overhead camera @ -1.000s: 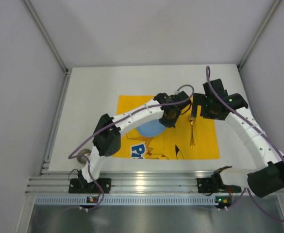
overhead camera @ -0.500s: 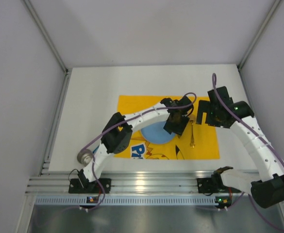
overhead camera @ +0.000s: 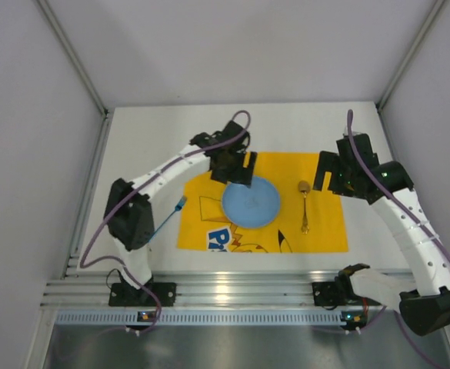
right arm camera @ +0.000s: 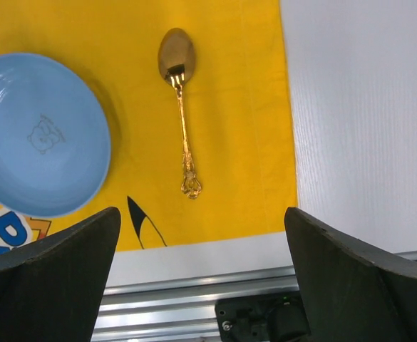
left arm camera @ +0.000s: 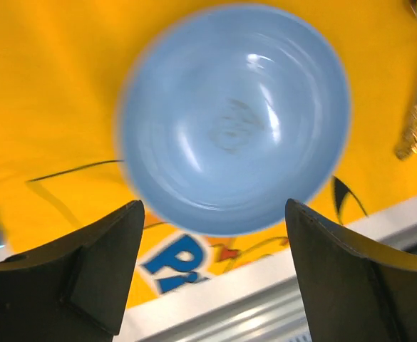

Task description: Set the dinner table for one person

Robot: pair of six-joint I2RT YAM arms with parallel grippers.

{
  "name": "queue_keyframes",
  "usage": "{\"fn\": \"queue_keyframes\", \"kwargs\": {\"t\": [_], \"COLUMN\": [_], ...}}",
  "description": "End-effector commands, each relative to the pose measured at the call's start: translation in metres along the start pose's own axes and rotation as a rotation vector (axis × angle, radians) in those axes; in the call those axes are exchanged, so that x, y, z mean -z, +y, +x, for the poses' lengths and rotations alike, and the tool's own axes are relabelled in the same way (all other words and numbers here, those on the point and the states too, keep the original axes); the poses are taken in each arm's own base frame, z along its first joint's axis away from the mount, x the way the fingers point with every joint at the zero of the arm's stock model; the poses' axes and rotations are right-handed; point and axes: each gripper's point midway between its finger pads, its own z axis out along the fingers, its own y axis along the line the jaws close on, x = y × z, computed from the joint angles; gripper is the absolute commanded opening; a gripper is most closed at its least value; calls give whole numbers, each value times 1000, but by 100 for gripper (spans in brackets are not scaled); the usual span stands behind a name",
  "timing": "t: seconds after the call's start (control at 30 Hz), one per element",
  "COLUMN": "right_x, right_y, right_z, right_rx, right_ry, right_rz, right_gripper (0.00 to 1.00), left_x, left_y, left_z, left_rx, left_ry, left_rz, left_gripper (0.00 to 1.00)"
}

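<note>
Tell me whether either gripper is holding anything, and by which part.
Nothing is held: the left gripper and right gripper stand open, clear of the blue bowl and gold spoon.

Placemat (overhead camera: 325, 231) lies flat on the dinner table (overhead camera: 148, 138), a bit nearer the front rail than the back. Bowl (overhead camera: 251, 201) sits on the mat, about mid-mat. Spoon (overhead camera: 305, 206) lies on the mat right of the bowl and apart from it, head to the back, handle to the front. Slim utensil (overhead camera: 171, 214) lies on the table at the mat's left edge.
</note>
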Motion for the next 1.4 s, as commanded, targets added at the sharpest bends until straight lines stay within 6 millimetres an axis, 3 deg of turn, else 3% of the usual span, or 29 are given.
{"fn": "queue_keyframes", "kwargs": {"t": [0.0, 0.07, 0.1, 0.17, 0.2, 0.3, 0.4, 0.7, 0.83, 0.87, 1.0, 1.1, 1.23, 1.27, 1.33, 1.37], "right_x": [4, -2, -3, -8, -9, -13, -17, -20, -18, -18, -15, -13, -9, -8, -7, -5], "right_y": [13, 14, 16, 20, 21, 27, 33, 41, 38, 36, 31, 28, 26, 26, 26, 26], "right_z": [-14, -11, -11, -11, -12, -16, -21, -31, -33, -32, -32, -33, -37, -38, -41, -42], "right_rx": [-37, -35, -33, -26, -20, -8, 4, 22, 30, 32, 39, 40, 39, 43, 43, 41], "right_ry": [-47, -27, -27, -13, -12, -4, 8, 10, 3, 5, -4, -5, -12, -10, -19, -23], "right_rz": [-60, -60, -67, -76, -81, -92, -103, -119, -110, -103, -94, -89, -89, -89, -88, -88], "right_gripper": [100, 100, 100, 100, 100, 100, 100, 100, 100, 100, 100, 100, 100, 100, 100, 100], "left_x": [50, 49, 46, 45, 44, 40, 32, -3, -15, -18, -26, -35, -29, -20, -5, 7], "left_y": [86, 117, 134, 170, 194, 230, 247, 270, 280, 283, 298, 305, 314, 315, 312, 307], "left_z": [4, 25, 47, 63, 80, 110, 131, 149, 153, 152, 149, 147, 136, 119, 103, 79], "left_rx": [26, 67, 95, 195, 260, 383, 400, 386, 397, 396, 390, 417, 439, 437, 442, 444], "left_ry": [-98, -62, -27, -11, 9, 57, 121, 245, 279, 288, 311, 326, 318, 270, 236, 162], "left_rz": [-172, -211, -234, -281, -310, -332, -335, -409, -443, -453, -500, -483, -504, -514, -518, -494], "left_gripper": [86, 85, 85, 84, 83, 81, 79, 73, 60, 47, 17, 0, 0, 0, 0, 0]}}
